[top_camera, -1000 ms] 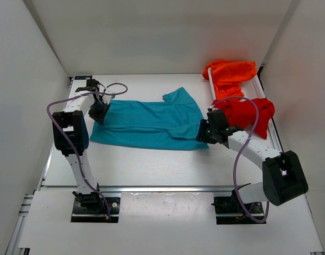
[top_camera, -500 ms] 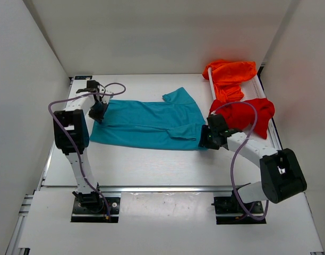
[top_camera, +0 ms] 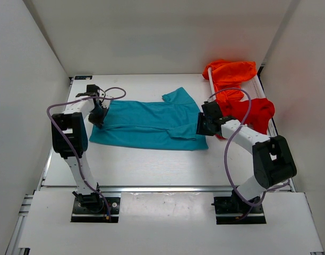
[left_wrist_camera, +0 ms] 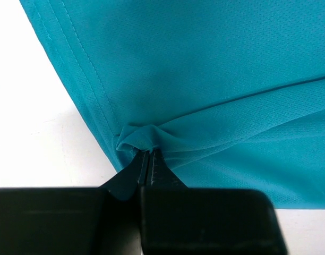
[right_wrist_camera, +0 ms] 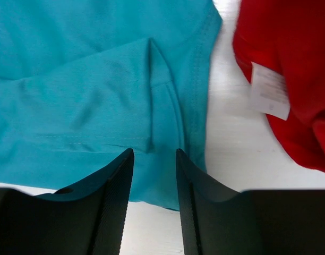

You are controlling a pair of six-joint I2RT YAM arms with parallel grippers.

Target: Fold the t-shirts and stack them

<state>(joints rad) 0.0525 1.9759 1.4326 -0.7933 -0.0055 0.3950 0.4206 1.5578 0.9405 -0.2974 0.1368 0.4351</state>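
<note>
The teal-blue t-shirt [top_camera: 146, 125] lies partly folded in the middle of the table. My left gripper [top_camera: 97, 118] is shut on a pinch of its left edge, where the cloth bunches at the fingertips [left_wrist_camera: 144, 154]. My right gripper [top_camera: 201, 127] is open just over the shirt's right edge, its fingers [right_wrist_camera: 120, 175] astride a folded sleeve [right_wrist_camera: 152, 101], with nothing between them. The red t-shirt [top_camera: 247, 114] lies crumpled at the right, and shows in the right wrist view [right_wrist_camera: 290, 69] with a white label. The orange t-shirt [top_camera: 229, 74] lies crumpled behind it.
A white mesh basket [top_camera: 263, 95] stands at the back right under the red and orange shirts. White walls close in the table on the left, back and right. Bare white tabletop [top_camera: 152, 164] lies in front of the teal shirt.
My right gripper has moved back and a little left, from the shirt's near right corner to its right edge. My left gripper stays on the left edge.
</note>
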